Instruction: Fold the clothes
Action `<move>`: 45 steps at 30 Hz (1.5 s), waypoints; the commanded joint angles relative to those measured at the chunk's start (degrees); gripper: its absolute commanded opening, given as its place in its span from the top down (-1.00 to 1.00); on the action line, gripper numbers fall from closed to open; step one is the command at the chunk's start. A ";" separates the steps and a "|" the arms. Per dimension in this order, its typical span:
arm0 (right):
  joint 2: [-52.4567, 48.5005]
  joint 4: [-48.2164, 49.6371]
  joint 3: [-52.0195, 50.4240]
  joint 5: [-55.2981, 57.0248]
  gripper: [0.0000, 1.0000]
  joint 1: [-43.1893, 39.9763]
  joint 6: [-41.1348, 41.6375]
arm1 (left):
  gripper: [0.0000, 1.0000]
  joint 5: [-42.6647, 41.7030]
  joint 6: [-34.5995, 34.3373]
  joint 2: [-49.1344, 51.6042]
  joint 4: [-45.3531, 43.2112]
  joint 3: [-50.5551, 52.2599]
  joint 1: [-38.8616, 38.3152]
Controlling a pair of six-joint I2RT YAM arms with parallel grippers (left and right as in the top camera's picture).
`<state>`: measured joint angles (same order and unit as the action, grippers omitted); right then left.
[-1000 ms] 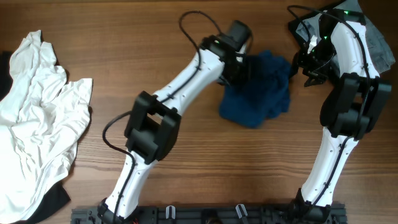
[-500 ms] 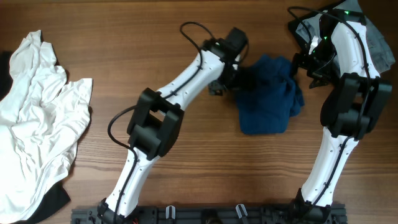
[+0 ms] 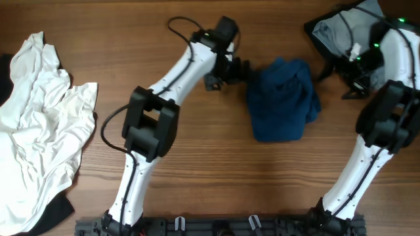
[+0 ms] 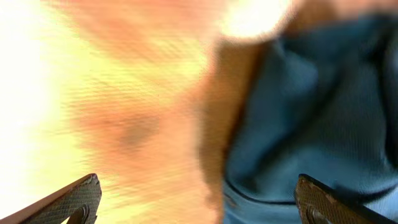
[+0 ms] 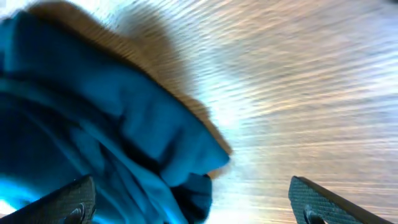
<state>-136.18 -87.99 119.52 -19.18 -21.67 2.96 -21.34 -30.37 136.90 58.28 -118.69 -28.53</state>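
Tally: one blue T-shirt [image 3: 283,98], one white shirt [image 3: 39,131], both crumpled.

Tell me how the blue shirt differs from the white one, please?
The blue T-shirt is deep blue, the white shirt white. The blue T-shirt is bunched in a compact heap; the white shirt sprawls wider, running out of the overhead view. The blue T-shirt lies near the middle, the white shirt at the left edge. Both are crumpled and unfolded on the wooden table.

White shirt [image 3: 39,124] cut by left edge; left-wrist view blurred.
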 commanded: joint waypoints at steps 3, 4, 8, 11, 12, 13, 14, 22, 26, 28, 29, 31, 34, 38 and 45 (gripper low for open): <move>2.62 -3.23 1.27 -15.15 -0.99 -7.45 -7.82 | -1.00 1.03 -0.11 -8.48 0.74 -0.59 10.27; 2.62 -3.91 1.27 -16.31 -0.99 -7.80 -9.31 | -1.00 1.03 0.13 -9.22 1.14 -0.59 11.26; 2.58 -4.22 1.09 -17.27 -1.00 -6.58 -10.34 | -0.99 1.05 0.31 -11.58 1.77 -0.59 14.08; 2.47 -4.15 0.35 -21.94 -0.99 -5.11 -13.57 | -1.00 1.01 0.31 -12.68 2.01 -0.59 15.28; 2.45 -3.89 -0.39 -22.47 -1.00 -4.59 -14.12 | -0.99 1.03 0.33 -13.09 2.25 -0.59 15.61; 2.29 -3.26 -1.27 -22.47 -0.99 -4.17 -14.12 | -1.00 1.03 0.35 -13.44 2.49 -0.59 15.82; 2.03 -2.91 -2.10 -22.71 -0.99 -3.91 -14.19 | -1.00 0.98 0.90 -13.94 2.82 -0.59 16.02; -2.56 -3.02 -10.45 -29.86 -0.99 -1.73 -22.16 | -1.00 0.81 3.15 -15.50 4.46 -0.59 16.06; -3.32 -1.57 -13.38 -30.25 -0.99 0.98 -22.62 | -0.99 0.81 3.17 -15.52 4.79 -0.59 16.06; -3.56 -0.98 -14.43 -30.23 -1.00 2.73 -22.84 | -0.99 0.81 3.17 -15.52 4.83 -0.59 16.06; -3.56 -0.66 -14.84 -30.25 -0.99 3.67 -23.15 | -0.99 0.83 3.19 -15.52 4.87 -0.59 16.06; -3.56 0.42 -15.76 -30.32 -0.99 5.75 -23.12 | -0.99 0.81 3.23 -15.52 5.03 -0.57 16.06; -3.56 3.45 -17.31 -30.47 -1.00 8.04 -21.09 | -0.99 0.81 4.68 -15.52 5.16 -0.59 16.06; -3.67 6.71 -19.06 -30.49 -0.32 8.59 -18.95 | -0.97 0.81 4.68 -15.52 6.03 -0.59 16.09; -3.87 9.64 -20.83 -30.42 0.91 8.11 -18.43 | -0.99 0.81 4.68 -15.54 6.54 -0.59 16.09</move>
<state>-138.82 -79.59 99.74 -49.52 -13.65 -15.11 -20.69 -26.87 123.39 64.36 -118.69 -12.78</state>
